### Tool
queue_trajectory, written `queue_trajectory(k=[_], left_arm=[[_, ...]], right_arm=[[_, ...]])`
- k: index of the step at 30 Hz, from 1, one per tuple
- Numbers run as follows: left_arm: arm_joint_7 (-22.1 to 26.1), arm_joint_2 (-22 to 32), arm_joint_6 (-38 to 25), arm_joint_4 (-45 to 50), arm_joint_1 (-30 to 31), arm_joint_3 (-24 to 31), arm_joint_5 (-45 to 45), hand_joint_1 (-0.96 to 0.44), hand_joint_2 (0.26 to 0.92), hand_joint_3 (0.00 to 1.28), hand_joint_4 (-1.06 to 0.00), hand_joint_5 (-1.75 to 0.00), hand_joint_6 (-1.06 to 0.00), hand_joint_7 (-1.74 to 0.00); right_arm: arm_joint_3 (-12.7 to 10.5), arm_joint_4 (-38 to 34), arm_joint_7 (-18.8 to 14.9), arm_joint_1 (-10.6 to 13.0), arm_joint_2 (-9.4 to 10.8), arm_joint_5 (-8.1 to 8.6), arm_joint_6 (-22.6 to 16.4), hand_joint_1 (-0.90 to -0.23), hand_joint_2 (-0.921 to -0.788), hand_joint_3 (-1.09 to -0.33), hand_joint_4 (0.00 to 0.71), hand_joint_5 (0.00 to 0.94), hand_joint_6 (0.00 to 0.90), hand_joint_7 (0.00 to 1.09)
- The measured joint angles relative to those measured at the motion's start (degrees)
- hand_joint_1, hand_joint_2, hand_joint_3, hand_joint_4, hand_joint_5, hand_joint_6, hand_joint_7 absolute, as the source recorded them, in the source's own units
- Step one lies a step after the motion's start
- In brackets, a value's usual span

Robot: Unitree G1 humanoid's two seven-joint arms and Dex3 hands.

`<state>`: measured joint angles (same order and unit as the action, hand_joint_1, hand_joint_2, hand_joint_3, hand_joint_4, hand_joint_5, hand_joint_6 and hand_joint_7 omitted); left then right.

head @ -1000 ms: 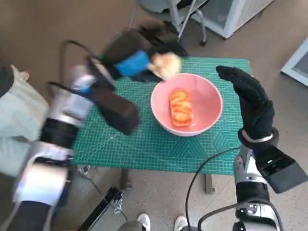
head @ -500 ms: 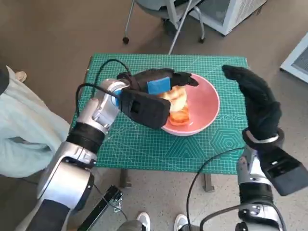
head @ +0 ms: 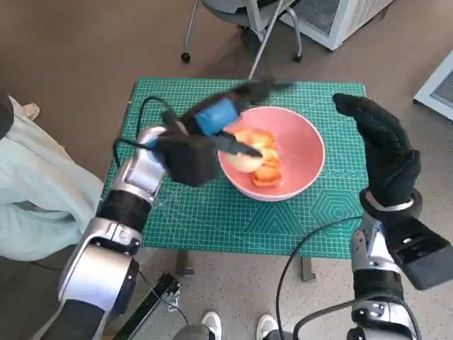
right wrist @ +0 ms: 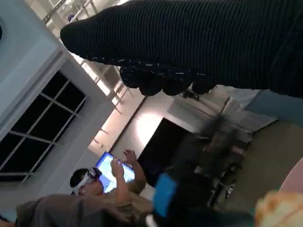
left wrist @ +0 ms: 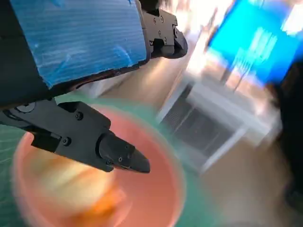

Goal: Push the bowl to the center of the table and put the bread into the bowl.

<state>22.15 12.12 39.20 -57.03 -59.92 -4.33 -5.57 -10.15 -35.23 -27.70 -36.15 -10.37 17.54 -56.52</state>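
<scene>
At frame centre, pink bowl (head: 297, 159) on the table (head: 212, 205) contains the bread (head: 255, 157). Left robot hand (head: 225, 120) hovers above it, fingers spread, empty. Right robot hand (head: 379, 152) at right, open, empty.

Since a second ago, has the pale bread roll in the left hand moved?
Yes. The pale bread roll has gone from beyond the pink bowl's far-left rim down into it, beside the orange bread. The left hand hangs open above.
</scene>
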Motion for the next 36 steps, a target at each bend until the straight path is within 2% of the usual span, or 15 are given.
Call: queue_trajectory(k=[5, 7, 9, 12, 15, 25, 36], left_arm=[[-2.72, -3.18, 2.45, 3.88, 3.87, 5.53, 7.64, -0.52, 0.918, 0.14, -0.35, -0.07, -0.32, -0.3], [-3.05, -4.37, 2.88, 6.42, 5.91, 6.67, 10.06, -0.5, 0.919, 0.19, -0.37, -0.06, -0.29, -0.39], [-2.93, -5.61, 2.82, 9.69, 8.18, 7.42, 12.27, -0.47, 0.92, 0.23, -0.38, -0.06, -0.2, -0.56], [-2.16, -7.09, 1.12, 16.12, 12.22, 7.77, 15.61, -0.46, 0.921, 0.27, -0.38, -0.06, -0.11, -0.72], [-1.91, -7.92, -1.12, 22.4, 15.88, 7.77, 17.44, -0.45, 0.921, 0.28, -0.37, -0.06, -0.07, -0.81], [-1.56, -8.26, -5.21, 33.89, 24.22, 8.02, 20.17, -0.47, 0.921, 0.28, -0.35, -0.07, -0.04, -0.84], [-1.33, -7.79, -5.76, 36.29, 26.29, 8.64, 20.15, -0.46, 0.921, 0.21, -0.33, -0.05, -0.08, -0.74]], right_arm=[[-0.13, -0.01, 1.57, -0.31, 0.02, -0.98, 0.02, -0.587, -0.921, -0.708, 0.32, 0.004, 0.001, 0.8], [-0.14, -0.02, 2.09, -0.68, 0.05, -1.19, 0.09, -0.59, -0.921, -0.71, 0.32, 0.003, 0.0, 0.8], [-0.18, -0.02, 2.77, -1.18, 0.04, -1.56, 0.3, -0.591, -0.921, -0.712, 0.317, 0.002, 0.0, 0.8], [-0.34, -0.04, 4.08, -2.09, 0.06, -2.22, 0.73, -0.592, -0.921, -0.713, 0.315, 0.001, 0.0, 0.8], [-0.42, 0.08, 5.53, -2.8, 0.14, -2.65, 1.16, -0.59, -0.921, -0.714, 0.315, 0.001, 0.0, 0.79], [0.11, 1.58, 9.91, -3.32, 0.99, -6.42, 2.1, -0.548, -0.921, -0.738, 0.319, 0.002, 0.008, 0.78], [1.33, 2.52, 11.51, -3.85, 1.55, -8.77, 2.28, -0.538, -0.921, -0.75, 0.322, 0.003, 0.006, 0.77]])
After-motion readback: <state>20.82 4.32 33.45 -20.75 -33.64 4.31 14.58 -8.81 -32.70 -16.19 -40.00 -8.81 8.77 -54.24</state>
